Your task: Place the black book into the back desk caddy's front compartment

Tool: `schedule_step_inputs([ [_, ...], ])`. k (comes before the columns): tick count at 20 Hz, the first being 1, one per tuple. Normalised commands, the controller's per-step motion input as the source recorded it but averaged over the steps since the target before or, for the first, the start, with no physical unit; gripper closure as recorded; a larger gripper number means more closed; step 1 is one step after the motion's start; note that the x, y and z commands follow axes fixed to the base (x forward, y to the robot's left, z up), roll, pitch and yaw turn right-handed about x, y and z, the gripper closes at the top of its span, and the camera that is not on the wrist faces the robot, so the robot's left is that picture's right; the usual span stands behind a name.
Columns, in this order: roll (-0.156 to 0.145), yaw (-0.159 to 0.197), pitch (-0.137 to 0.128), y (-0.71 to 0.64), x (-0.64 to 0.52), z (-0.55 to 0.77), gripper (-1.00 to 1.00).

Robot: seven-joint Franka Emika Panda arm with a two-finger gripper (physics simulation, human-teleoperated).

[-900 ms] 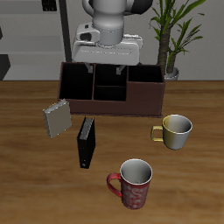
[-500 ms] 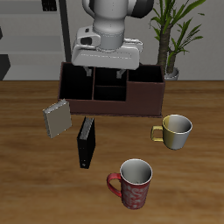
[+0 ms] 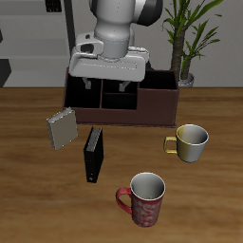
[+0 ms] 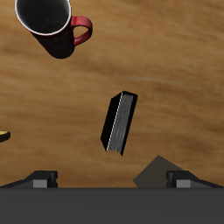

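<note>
While the open end effector [image 3: 104, 88] hangs empty above the table in front of the back desk caddy [image 3: 157, 98], the black book [image 3: 92, 155] stands nearer the table's front.

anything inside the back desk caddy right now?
The back desk caddy shows only dark, bare compartments where visible. The tool and its mount hang in front of its middle and cover part of the interior, so that part cannot be checked. The black book stands on the table.

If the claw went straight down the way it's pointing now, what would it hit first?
Probably the black book, standing on the table right under the open claw; depth is hard to judge.
</note>
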Motion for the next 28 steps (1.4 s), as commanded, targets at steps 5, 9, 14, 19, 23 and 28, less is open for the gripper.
schedule_step_inputs([
  [5, 0.04, -0.015, -0.057, -0.27, 0.29, -0.17, -1.0],
  [9, 0.077, -0.051, -0.039, -0.11, 0.12, -0.16, -1.0],
  [14, 0.064, 0.04, -0.061, -0.23, 0.18, -0.22, -1.0],
  [19, 0.039, 0.012, 0.013, -0.25, 0.16, -0.22, -1.0],
  [23, 0.002, 0.016, 0.01, -0.16, 0.09, -0.23, -1.0],
  [28, 0.009, -0.034, 0.019, -0.04, 0.11, -0.26, -1.0],
])
